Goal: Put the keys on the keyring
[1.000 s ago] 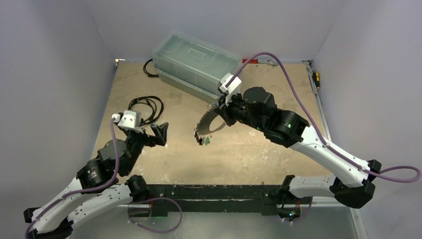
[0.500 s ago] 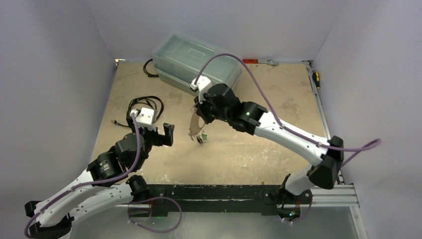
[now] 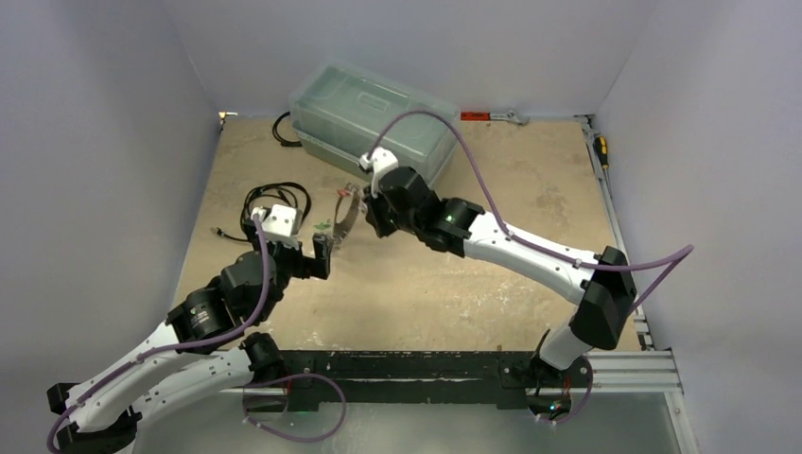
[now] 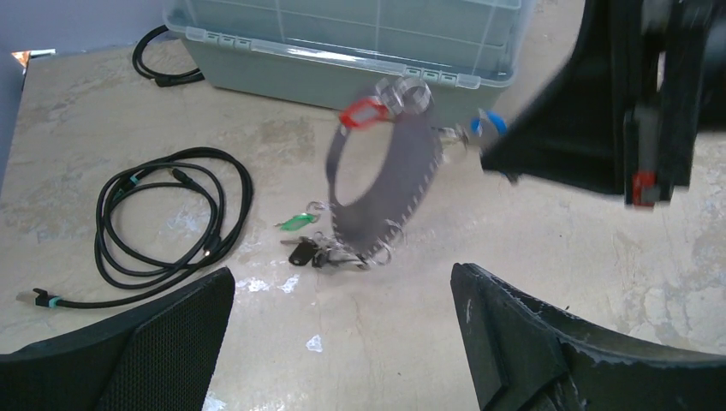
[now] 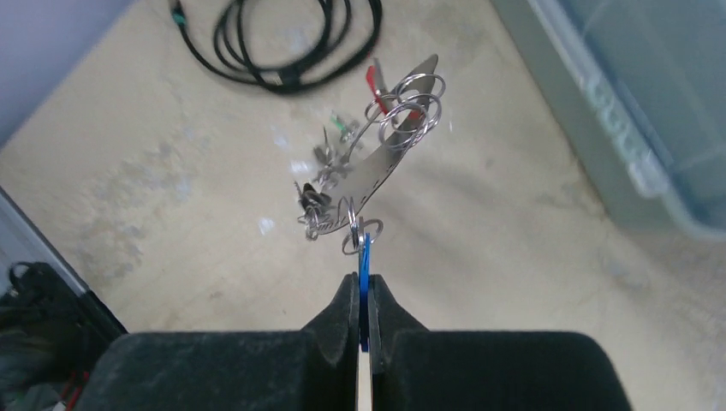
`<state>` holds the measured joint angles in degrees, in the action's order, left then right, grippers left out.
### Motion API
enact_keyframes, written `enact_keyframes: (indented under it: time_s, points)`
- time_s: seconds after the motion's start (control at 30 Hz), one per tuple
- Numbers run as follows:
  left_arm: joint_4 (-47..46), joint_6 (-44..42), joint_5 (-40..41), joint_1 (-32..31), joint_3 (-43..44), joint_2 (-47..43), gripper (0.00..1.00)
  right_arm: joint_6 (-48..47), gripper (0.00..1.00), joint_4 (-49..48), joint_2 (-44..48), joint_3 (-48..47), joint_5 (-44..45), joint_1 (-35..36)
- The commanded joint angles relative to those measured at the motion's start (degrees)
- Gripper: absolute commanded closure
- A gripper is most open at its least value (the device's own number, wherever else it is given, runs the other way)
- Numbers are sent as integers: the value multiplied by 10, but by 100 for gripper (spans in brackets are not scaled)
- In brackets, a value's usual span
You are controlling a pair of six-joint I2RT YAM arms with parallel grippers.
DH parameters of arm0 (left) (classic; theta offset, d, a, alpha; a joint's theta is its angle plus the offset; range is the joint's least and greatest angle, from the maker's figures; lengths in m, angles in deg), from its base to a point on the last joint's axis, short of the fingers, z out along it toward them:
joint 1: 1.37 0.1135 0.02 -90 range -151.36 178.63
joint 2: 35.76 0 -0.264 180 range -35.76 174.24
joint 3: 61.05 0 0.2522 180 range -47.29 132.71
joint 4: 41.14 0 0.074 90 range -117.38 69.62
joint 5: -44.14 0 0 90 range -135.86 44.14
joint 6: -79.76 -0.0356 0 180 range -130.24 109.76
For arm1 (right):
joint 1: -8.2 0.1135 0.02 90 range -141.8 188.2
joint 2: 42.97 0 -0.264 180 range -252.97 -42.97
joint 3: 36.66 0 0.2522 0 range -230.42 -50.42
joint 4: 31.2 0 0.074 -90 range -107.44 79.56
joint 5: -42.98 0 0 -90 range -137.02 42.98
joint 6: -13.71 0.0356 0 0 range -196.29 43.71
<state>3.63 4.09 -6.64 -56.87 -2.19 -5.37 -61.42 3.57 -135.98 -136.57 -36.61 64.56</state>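
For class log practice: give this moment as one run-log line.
right gripper: shut on blue key | keyring: hanging from it | left gripper: open, empty

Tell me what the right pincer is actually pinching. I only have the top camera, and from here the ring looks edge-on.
Observer: The right pincer is shut on a blue tag, not on the metal. The ring is linked to that tag.
Operator: Which other keys are on it?
Observer: A red tag sits at the ring's top edge. A green tag and a black key dangle at the bottom.
Operator: Is the left pincer holding anything?
Observer: No. The left pincer is wide open with nothing inside it, and it faces the ring.
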Motion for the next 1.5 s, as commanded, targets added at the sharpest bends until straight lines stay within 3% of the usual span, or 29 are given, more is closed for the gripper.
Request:
enact_keyframes:
  time_s: [0.0, 0.27, 0.8, 1.2, 1.47]
  points:
    - [-8, -4, -11, 5, 9, 9, 3, 88, 100, -59, 37, 150, 4, 2]
    - [-8, -9, -13, 7, 9, 38, 4, 111, 100, -67, 69, 297, 31, -13]
    - [-17, -21, -6, 31, 7, 97, 4, 81, 100, -67, 67, 379, 37, -39]
    - [-26, -25, -11, 61, 4, 120, 4, 96, 46, -91, 72, 422, -2, -57]
    - [-34, -28, -8, 73, 1, 127, 4, 89, 3, -69, 186, 423, -1, -57]
